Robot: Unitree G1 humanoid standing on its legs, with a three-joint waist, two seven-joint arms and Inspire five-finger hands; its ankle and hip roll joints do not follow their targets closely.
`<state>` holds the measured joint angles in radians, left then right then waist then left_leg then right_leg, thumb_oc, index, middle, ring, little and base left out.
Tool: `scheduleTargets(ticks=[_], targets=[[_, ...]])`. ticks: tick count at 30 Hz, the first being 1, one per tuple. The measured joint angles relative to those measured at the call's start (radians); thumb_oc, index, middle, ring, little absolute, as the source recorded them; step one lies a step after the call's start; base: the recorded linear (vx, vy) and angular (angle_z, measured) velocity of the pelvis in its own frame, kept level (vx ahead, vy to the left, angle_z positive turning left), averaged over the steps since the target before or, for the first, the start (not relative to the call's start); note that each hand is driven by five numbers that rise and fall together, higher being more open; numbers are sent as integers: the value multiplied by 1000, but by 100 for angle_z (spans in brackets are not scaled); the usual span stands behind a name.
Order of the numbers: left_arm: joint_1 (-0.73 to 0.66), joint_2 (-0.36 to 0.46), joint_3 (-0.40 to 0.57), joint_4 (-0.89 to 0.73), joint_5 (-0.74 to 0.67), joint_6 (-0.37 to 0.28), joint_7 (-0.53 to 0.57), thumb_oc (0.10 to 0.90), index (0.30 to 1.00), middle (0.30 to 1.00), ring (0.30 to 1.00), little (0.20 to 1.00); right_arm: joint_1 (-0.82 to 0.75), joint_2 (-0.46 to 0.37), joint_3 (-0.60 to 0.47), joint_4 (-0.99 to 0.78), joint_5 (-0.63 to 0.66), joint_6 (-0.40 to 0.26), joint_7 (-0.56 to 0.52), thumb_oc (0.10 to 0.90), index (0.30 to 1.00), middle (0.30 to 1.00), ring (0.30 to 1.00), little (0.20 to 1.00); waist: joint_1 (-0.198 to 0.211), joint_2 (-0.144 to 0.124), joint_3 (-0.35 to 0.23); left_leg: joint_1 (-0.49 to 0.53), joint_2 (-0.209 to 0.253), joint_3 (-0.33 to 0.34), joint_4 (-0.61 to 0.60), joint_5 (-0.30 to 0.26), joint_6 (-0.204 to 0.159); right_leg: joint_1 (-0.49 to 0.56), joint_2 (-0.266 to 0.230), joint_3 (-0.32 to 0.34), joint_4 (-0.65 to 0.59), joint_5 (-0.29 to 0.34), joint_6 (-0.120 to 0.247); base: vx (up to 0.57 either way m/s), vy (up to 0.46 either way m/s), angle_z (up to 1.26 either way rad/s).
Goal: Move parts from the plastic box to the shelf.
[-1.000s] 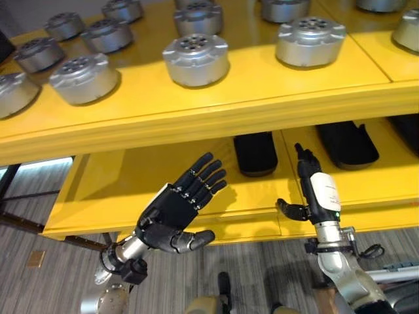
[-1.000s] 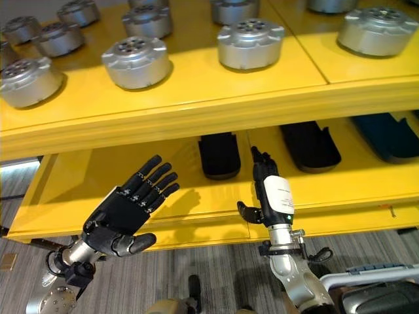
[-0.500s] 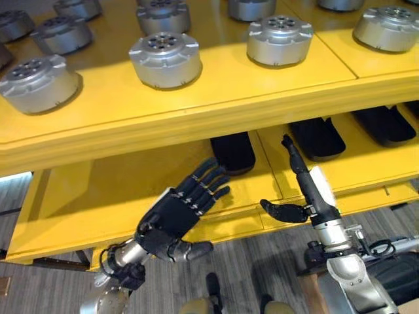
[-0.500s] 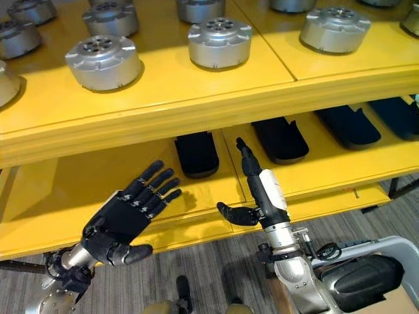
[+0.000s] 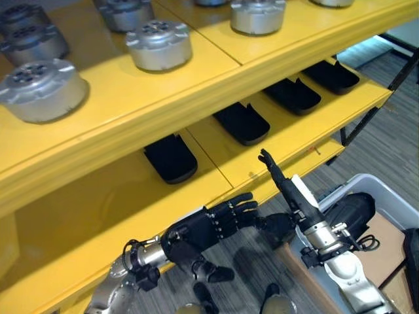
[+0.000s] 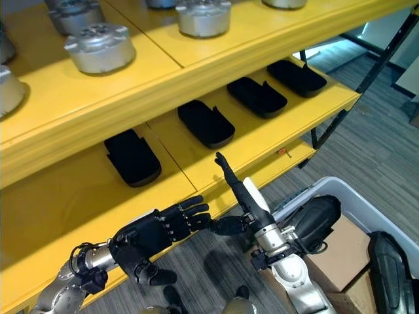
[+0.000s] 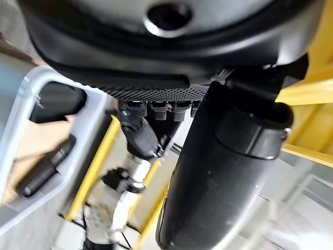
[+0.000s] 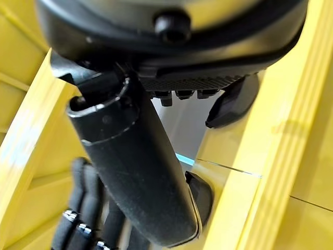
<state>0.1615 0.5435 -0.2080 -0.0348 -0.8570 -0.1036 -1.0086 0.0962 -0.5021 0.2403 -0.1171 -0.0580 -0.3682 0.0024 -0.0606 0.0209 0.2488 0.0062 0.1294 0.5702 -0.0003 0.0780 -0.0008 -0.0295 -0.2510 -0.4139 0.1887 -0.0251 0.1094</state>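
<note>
Both my hands hang empty in front of the yellow shelf's lower board [image 5: 91,216]. My left hand [image 5: 203,230] is open and lies flat, its fingers stretched toward the right hand. My right hand [image 5: 289,193] is open with straight fingers pointing up at the board's front edge and its thumb out to the side. At the lower right stands the grey plastic box [image 6: 368,210]. A bulky black part [image 6: 315,219] lies in it just behind my right wrist, and another black part [image 6: 391,275] lies at its right side.
Round silver parts [image 5: 159,44] stand in rows on the upper board [image 5: 196,98]. Several flat black parts [image 6: 206,123] lie in a row on the lower board. A black shelf brace [image 6: 340,104] slants down at the right. Brown cardboard [image 6: 344,252] lies in the box.
The camera has swung right and down, bringing the plastic box into view. My left hand has dropped and flattened, its fingers now reaching toward the right hand. Both stay open.
</note>
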Motion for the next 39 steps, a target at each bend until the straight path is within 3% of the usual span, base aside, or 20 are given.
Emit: scheduleTargets(ticks=[2,4,6,9,14,16,19,23,27,33,36,37,38,39], targets=[[11,2,7,0,0,-19,-4,900,1000,1000,1000,1000,1,-13,1,17,0,0,-1,900,1000,1000,1000,1000,10,2,0,2,28,24,14,0,-10,5,21,3,-47,7,-16,-15,-231,-37],[19,27,27,-1,-4,-55,2,900,1000,1000,1000,1000,-15,-18,4,17,0,0,-1,900,1000,1000,1000,1000,46,2,-1,13,68,81,19,2,-29,8,32,-49,-84,13,-46,12,-233,-78],[20,46,36,-3,-4,-63,18,900,1000,1000,1000,1000,-40,-14,24,17,0,0,-8,900,1000,1000,1000,1000,46,2,-1,25,88,106,28,3,-40,10,32,-84,-79,22,-58,32,-241,-57],[23,15,43,-8,-5,-73,50,900,1000,1000,1000,1000,-56,-17,43,12,-1,1,-40,900,1000,1000,1000,1000,34,26,-17,50,112,110,27,8,-54,21,72,-59,-99,39,-61,34,-212,-34],[22,-27,44,-18,-4,-94,109,900,1000,1000,1000,1000,-53,-25,24,13,-1,13,-92,900,1000,1000,1000,1000,9,44,-28,60,127,104,28,11,-58,9,96,-32,-93,40,-65,30,-184,-24],[14,-33,43,-17,-3,-95,131,900,1000,1000,1000,1000,-37,-21,-11,13,-22,17,-148,900,1000,1000,1000,1000,2,42,-29,82,128,107,26,11,-57,-4,102,14,-93,39,-68,35,-233,-56],[-2,-36,39,-17,-3,-95,140,900,1000,1000,1000,1000,-32,-18,-55,17,-61,28,-226,900,1000,1000,1000,1000,-29,44,-30,85,127,111,13,11,-57,-28,103,34,-75,29,-63,23,-166,-27],[-52,-38,-38,-20,-3,-96,175,900,1000,1000,1000,1000,-29,-17,-166,86,-138,74,-411,900,1000,1000,1000,1000,-98,48,-34,93,131,145,12,11,-57,-80,108,79,-17,0,-81,17,-198,-33],[-82,-41,-76,-24,-4,-97,211,900,1000,1000,1000,1000,-27,-18,-228,121,-138,106,-483,900,1000,1000,1000,1000,-121,63,-43,103,133,163,13,14,-57,-130,107,107,33,-16,-90,12,-180,-40],[-135,-56,-129,-22,-4,-134,290,900,1000,1000,1000,1000,-25,-21,-260,223,-124,154,-511,900,1000,1000,1000,1000,-136,64,-43,121,149,151,13,87,-45,-169,127,156,75,-41,-110,-5,-179,-36],[-144,-59,-142,-16,-3,-147,315,900,1000,1000,1000,1000,-20,-19,-263,251,-98,155,-502,900,1000,1000,1000,1000,-130,60,-41,121,176,29,50,143,-62,-171,170,205,68,-40,-136,49,-164,-62],[-125,-60,-137,-15,-3,-148,327,900,1000,1000,1000,1000,-23,-20,-256,250,-97,154,-487,900,1000,1000,1000,1000,-115,43,-32,97,188,-84,138,134,-72,-154,185,277,49,-19,-166,36,-110,-114],[-102,-61,-137,-16,-2,-156,329,900,1000,1000,1000,1000,-23,-23,-252,244,-94,150,-478,900,1000,1000,1000,1000,-103,34,-29,88,150,-197,146,48,-123,-132,194,321,3,4,-180,49,-144,-148],[-80,-62,-130,-18,-3,-167,330,900,1000,1000,1000,1000,-27,-24,-250,240,-74,144,-462,900,1000,1000,1000,1000,-86,30,-27,55,75,-302,112,-22,-128,-116,206,371,-54,48,-169,92,-135,-161]])
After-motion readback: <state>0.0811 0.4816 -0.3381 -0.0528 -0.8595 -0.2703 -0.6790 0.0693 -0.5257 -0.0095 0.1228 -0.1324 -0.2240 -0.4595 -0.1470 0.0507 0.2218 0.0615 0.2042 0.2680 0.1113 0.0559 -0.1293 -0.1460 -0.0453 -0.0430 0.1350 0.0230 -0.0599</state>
